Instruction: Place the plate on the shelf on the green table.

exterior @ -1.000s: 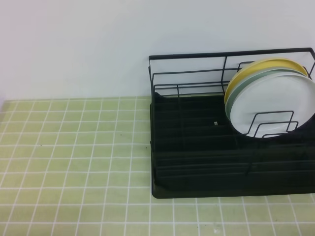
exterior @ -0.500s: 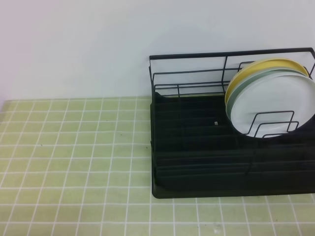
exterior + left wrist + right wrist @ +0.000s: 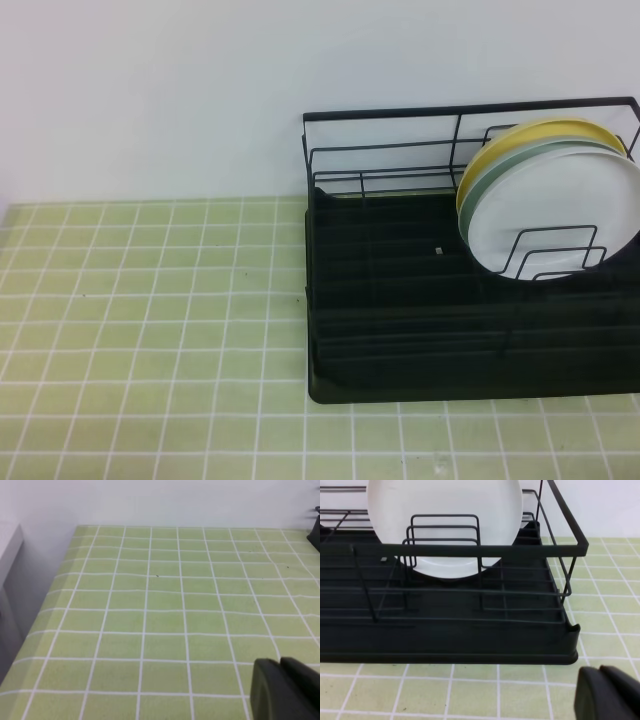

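Observation:
The white plate [image 3: 560,215] stands upright between the wire dividers at the right end of the black shelf [image 3: 400,340], which rests on the green table [image 3: 150,320]. In the right wrist view the plate [image 3: 445,510] fills the back of the shelf [image 3: 445,640]. My right gripper [image 3: 600,672] is shut and holds nothing. It hovers low over the tiles just in front of the shelf's right corner. My left gripper [image 3: 280,666] is also shut with nothing in it, over bare tiles [image 3: 165,620] far to the left of the shelf. Neither arm shows in the exterior high view.
A pale blue-green plate [image 3: 490,178] and a yellow plate [image 3: 520,135] stand behind the white one in the same slots. The left half of the shelf holds no dishes. A white wall runs along the table's back edge. The table's left edge drops off beside a grey surface [image 3: 7,545].

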Available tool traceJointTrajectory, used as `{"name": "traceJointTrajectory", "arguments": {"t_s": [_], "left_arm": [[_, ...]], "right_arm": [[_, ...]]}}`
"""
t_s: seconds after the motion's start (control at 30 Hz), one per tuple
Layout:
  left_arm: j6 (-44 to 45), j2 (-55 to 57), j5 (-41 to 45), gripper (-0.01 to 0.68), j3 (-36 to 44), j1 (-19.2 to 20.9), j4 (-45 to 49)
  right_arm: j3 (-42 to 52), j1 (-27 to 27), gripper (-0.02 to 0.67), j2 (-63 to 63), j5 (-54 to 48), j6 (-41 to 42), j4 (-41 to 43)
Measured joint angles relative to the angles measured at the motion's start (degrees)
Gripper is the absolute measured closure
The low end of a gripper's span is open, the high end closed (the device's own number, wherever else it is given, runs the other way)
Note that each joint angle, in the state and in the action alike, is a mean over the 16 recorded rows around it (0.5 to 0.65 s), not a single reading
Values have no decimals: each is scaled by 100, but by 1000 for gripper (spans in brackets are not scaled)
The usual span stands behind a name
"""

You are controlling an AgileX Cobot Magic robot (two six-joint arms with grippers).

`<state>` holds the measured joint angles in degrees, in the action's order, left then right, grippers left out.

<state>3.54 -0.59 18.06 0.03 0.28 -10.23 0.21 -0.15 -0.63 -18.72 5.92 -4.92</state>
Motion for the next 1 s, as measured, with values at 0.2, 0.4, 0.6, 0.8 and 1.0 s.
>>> {"name": "traceJointTrajectory", "arguments": {"t_s": [0.2, 0.4, 0.6, 0.8, 1.0], "left_arm": [[0, 0, 0, 673, 0, 0, 0], [-4, 0, 1, 673, 0, 0, 0], [-36, 0, 4, 673, 0, 0, 0], [-69, 0, 8, 673, 0, 0, 0], [-89, 0, 10, 673, 0, 0, 0]], "right_arm": [[0, 0, 649, 0, 0, 0, 0], [0, 0, 649, 3, 0, 0, 0], [0, 0, 649, 7, 0, 1, 0], [0, 0, 649, 10, 0, 2, 0], [0, 0, 649, 10, 0, 4, 0]]}}
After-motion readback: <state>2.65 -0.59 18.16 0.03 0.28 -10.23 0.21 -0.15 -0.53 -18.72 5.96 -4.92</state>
